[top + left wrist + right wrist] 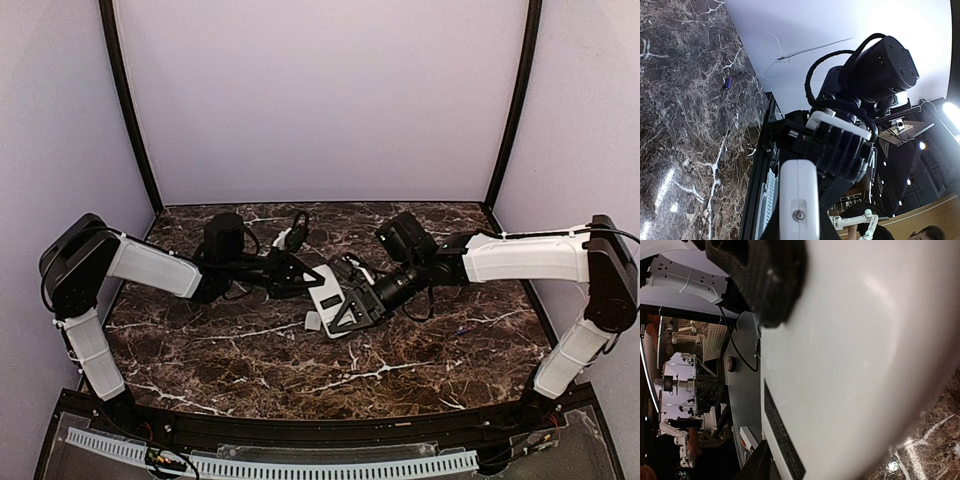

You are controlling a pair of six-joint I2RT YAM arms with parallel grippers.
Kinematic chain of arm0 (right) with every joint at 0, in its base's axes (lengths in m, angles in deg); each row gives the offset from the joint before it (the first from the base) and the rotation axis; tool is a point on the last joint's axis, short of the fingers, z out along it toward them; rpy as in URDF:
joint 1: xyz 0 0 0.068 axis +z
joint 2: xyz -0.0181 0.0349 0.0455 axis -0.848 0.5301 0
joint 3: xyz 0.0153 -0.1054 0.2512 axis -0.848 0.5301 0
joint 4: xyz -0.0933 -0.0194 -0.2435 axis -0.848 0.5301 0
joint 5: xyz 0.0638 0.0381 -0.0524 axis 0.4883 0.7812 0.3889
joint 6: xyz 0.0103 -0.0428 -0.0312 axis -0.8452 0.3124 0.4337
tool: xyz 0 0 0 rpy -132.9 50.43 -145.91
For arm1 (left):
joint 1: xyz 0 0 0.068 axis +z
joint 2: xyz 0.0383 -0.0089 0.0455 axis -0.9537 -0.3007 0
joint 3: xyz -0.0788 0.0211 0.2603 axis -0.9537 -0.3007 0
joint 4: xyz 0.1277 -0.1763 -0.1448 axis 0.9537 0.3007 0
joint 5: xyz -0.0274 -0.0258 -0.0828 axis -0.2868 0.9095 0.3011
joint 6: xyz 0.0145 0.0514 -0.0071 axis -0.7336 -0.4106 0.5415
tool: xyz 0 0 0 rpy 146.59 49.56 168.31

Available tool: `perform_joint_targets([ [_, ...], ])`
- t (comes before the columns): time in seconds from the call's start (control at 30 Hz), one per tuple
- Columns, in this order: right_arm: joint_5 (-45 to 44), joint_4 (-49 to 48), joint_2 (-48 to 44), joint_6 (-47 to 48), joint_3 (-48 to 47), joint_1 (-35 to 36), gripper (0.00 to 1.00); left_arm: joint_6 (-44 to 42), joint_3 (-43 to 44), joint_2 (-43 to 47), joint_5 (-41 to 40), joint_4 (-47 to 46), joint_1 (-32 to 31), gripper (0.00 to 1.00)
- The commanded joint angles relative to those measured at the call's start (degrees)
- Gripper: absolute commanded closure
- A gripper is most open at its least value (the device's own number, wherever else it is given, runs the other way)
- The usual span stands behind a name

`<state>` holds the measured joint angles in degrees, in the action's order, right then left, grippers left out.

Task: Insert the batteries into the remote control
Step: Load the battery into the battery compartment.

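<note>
Our left gripper (304, 279) clamps the slim white-backed remote control (326, 287); whether our right gripper (347, 311) beside it grips, we cannot tell.

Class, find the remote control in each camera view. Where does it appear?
Top external: remote control, centre of the picture, white back up.
Left wrist: white slab at bottom centre, apparently it.
Right wrist: very close, white surface filling most of the frame.
Shared landmark: dark marble table.

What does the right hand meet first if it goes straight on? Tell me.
The remote control: its white back fills the right wrist view just ahead of the right hand; contact unclear.
</note>
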<state>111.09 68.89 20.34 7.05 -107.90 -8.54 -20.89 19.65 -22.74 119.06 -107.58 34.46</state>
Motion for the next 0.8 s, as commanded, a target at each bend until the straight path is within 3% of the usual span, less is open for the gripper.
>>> perform_joint_targets([
  [0.0,0.6,1.1,0.2,0.7,-0.3,-0.1,0.64,0.9,0.3,0.1,1.7,-3.5,0.0,1.00],
  [0.13,1.3,0.1,-0.9,0.6,-0.9,-0.1,0.47,1.1,0.2,0.1,1.8,-4.1,0.0,1.00],
  [0.4,1.3,-1.9,-4.7,0.4,-0.1,-2.4,0.27,0.4,0.0,0.3,1.9,-4.3,-0.3,1.00],
  [0.53,0.8,-1.9,-6.7,0.4,1.6,-5.2,0.22,-2.4,0.1,1.2,1.4,-1.9,-0.5,1.00],
  [0.77,-4.5,0.7,-13.2,0.4,6.3,-11.1,0.19,-12.5,1.9,3.2,-1.4,11.1,-0.8,1.00],
])
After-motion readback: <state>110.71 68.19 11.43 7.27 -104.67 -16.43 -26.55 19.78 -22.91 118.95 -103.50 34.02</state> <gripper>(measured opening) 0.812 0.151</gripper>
